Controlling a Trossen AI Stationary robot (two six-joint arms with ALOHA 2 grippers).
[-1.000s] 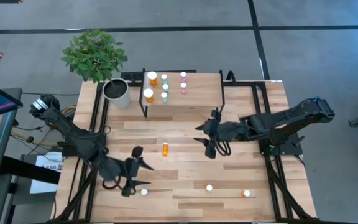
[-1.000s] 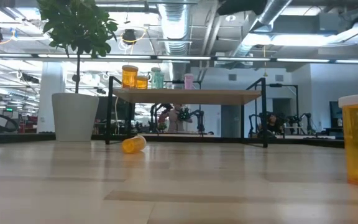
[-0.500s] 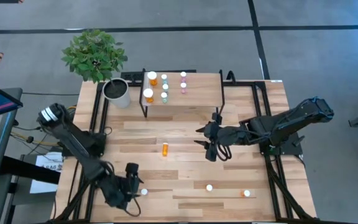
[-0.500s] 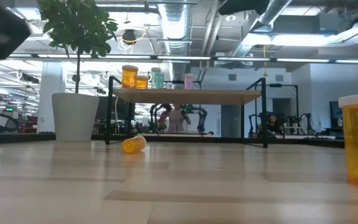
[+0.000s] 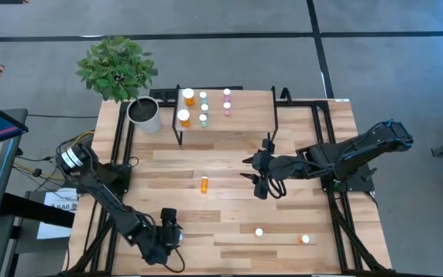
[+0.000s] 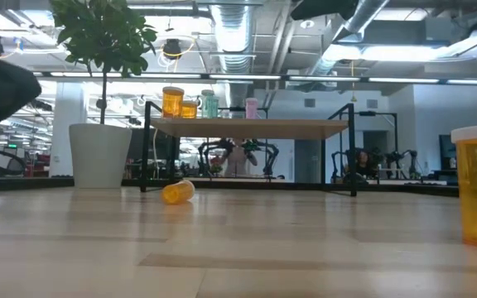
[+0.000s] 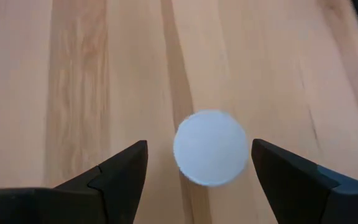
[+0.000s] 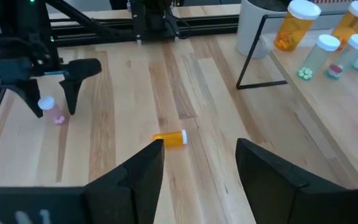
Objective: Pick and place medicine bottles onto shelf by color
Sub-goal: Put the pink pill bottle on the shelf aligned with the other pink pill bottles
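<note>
Since the earlier frame, the left pincer has swung down toward the tabletop's near edge and now hangs over a pink bottle, its white cap between wide-open fingers that touch nothing. Farther right, an orange bottle lies on its side mid-tabletop. Behind it stands the shelf with sorted bottles. The right pincer hovers open and empty beside the orange bottle.
</note>
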